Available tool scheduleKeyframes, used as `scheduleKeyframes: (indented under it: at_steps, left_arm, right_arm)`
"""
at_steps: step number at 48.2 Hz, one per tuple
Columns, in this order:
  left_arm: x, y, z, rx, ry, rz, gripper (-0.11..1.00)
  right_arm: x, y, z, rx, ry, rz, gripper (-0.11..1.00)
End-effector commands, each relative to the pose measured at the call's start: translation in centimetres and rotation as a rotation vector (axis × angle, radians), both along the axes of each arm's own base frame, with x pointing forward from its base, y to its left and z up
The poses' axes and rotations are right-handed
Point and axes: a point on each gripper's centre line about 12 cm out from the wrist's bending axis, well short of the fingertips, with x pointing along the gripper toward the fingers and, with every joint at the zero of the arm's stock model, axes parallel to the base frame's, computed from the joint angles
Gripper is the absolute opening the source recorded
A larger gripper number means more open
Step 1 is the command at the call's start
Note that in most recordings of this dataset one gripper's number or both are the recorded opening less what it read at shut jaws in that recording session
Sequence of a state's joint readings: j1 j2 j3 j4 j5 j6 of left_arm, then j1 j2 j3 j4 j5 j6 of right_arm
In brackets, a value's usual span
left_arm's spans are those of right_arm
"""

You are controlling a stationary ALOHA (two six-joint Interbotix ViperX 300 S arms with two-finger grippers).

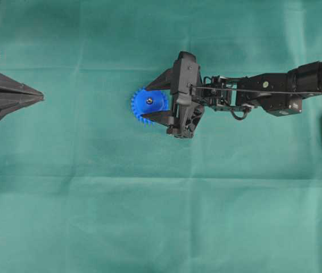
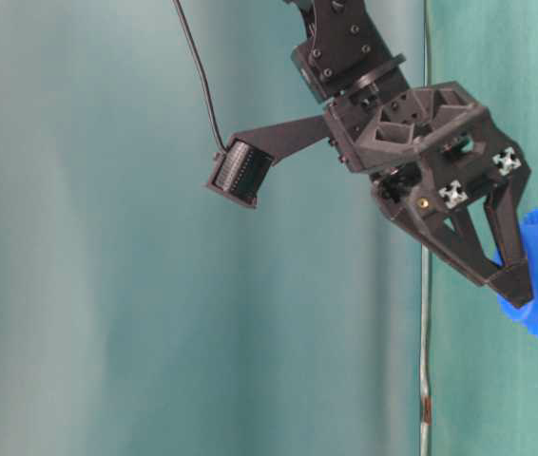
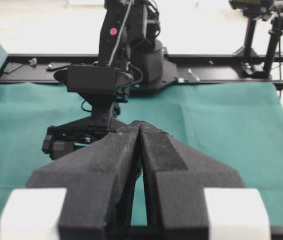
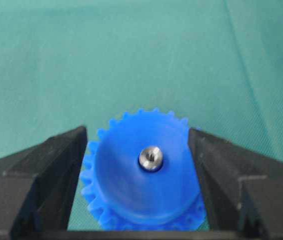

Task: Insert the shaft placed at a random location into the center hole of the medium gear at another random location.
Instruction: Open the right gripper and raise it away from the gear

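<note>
The bright blue plastic toothed medium gear point(image 1: 149, 106) lies flat on the green cloth table cover point(image 1: 93, 187), a little left of centre in the overhead view. The small shiny silver-grey metal shaft point(image 4: 150, 158) stands in the center hole point(image 4: 151, 164) of the raised round hub; its top face shows in the right wrist view. Insertion appears complete or nearly so; seating depth cannot be read.

The right gripper point(image 1: 157, 103) straddles the hub with its black fingers point(image 4: 51, 165) spread, one on each side. They lie just beside the hub wall; contact cannot be confirmed. The fingers hold nothing.

The left gripper point(image 1: 36, 98) hovers at the far left edge, well apart from the gear, fingers together and empty.

Procedure for the step in hand, as judged:
1. Keep the fingers spread.
2. Lift straight up, clear of the hub, without sideways drift.
3. Avoid brushing the teeth, since the light gear may slide and tilt the shaft.
</note>
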State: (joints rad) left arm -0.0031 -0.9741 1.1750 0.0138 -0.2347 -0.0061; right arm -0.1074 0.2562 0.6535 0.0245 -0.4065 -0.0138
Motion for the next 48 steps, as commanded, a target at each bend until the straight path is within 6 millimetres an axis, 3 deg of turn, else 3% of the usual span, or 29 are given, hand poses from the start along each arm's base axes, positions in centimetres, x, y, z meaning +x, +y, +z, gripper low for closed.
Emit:
scheduleKeyframes:
  at_steps: [1, 15, 29, 48]
  left_arm:
    - [0.2, 0.0, 0.8, 0.0, -0.018, 0.0, 0.0]
    - [0.2, 0.0, 0.8, 0.001, -0.02, -0.001, 0.0]
    - [0.1, 0.0, 0.9, 0.001, -0.025, -0.001, 0.0]
    - [0.1, 0.0, 0.9, 0.0, -0.026, 0.0, 0.0]
  right_arm:
    - [0.7, 0.1, 1.7, 0.0, -0.048, 0.001, 0.81]
    - [0.0, 0.2, 5.5, -0.01, -0.084, 0.007, 0.81]
    - [-1.4, 0.4, 10.6, -0.021, -0.141, 0.013, 0.81]
    - [-2.4, 0.6, 10.8, -0.021, -0.138, 0.015, 0.81]
